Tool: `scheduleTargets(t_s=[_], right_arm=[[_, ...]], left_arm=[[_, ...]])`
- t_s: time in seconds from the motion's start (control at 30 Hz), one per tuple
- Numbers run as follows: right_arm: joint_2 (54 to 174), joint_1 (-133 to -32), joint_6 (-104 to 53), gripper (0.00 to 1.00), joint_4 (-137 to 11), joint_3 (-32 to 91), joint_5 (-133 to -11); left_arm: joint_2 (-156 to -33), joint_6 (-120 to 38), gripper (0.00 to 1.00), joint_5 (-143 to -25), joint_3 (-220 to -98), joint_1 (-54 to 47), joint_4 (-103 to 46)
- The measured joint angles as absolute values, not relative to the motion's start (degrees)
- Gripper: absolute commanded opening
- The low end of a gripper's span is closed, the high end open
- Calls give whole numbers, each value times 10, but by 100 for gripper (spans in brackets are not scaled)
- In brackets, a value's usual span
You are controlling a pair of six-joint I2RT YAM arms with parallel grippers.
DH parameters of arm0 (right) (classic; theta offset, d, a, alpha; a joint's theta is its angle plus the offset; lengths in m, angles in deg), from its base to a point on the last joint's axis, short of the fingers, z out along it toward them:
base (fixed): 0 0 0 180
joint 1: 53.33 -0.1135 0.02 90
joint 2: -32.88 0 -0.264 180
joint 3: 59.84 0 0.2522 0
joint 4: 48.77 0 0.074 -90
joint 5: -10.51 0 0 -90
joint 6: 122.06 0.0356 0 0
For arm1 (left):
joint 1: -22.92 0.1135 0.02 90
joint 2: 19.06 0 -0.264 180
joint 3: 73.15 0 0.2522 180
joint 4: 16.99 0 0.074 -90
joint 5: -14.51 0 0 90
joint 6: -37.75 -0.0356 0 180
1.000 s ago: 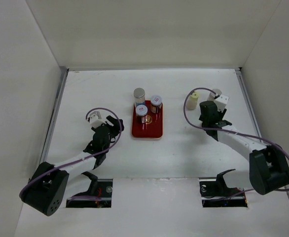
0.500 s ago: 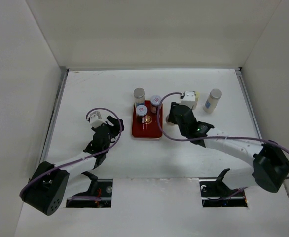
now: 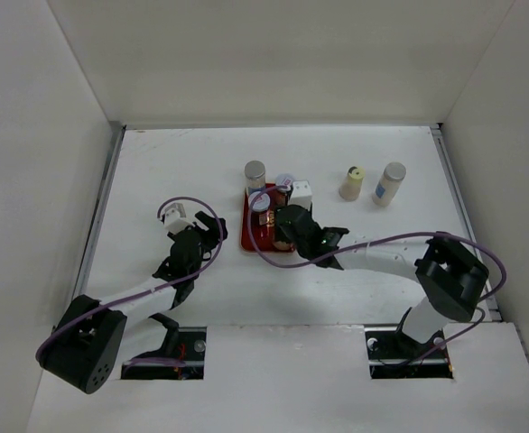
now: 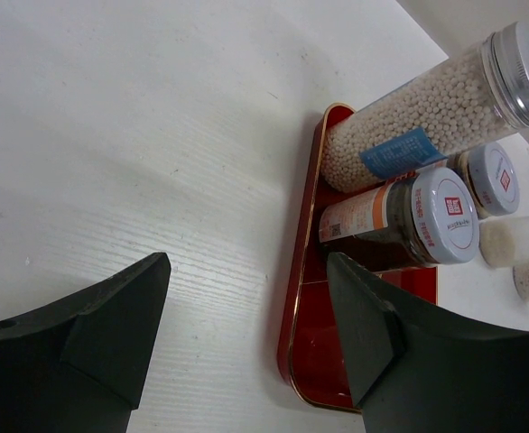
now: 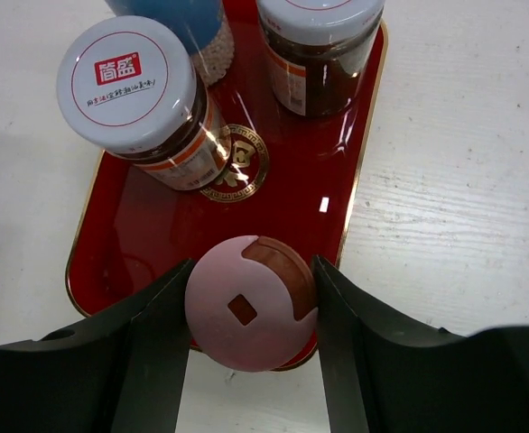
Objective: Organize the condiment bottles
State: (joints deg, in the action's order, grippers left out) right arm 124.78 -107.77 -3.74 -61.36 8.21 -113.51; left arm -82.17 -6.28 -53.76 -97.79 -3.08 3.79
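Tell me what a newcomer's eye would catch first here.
The red tray at centre, where the right arm's fingers clamp a pink-capped bottle over its near end. Beyond it stand two white-lidded jars and a tall grey-capped bottle; a yellow-capped bottle and a second tall one stand far right.

On the tray [image 5: 147, 230] a tall bottle [image 3: 255, 171] is standing far left, a near jar [image 3: 260, 204] before it, a far jar [image 3: 285, 182] to its right. The right pincer [image 5: 249, 298] is gripping a small bottle [image 5: 246, 316] at the tray's near edge. Well right on the worktop [image 3: 183, 162], a short bottle [image 3: 353, 183] is standing left of a slim bottle [image 3: 392, 183].
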Motion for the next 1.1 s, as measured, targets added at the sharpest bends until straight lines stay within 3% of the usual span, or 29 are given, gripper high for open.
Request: scheduleTargets(t_s=[0.17, 0.47, 0.73, 0.9, 1.1], right_arm=[[1251, -1078, -26, 83, -617, 83, -1133], [1209, -1068, -28, 96, -626, 83, -1121], [1101, -913, -46, 99, -580, 71, -1089], [1183, -807, -65, 99, -578, 98, -1095], [1288, -769, -93, 99, -581, 140, -1119]], left_arm=[[-824, -61, 69, -538, -978, -31, 38], [-826, -59, 69, -542, -978, -31, 38], [-826, -57, 70, -544, -978, -30, 38], [-826, -56, 71, -547, -978, -30, 38], [-827, -55, 71, -548, -978, -29, 38]])
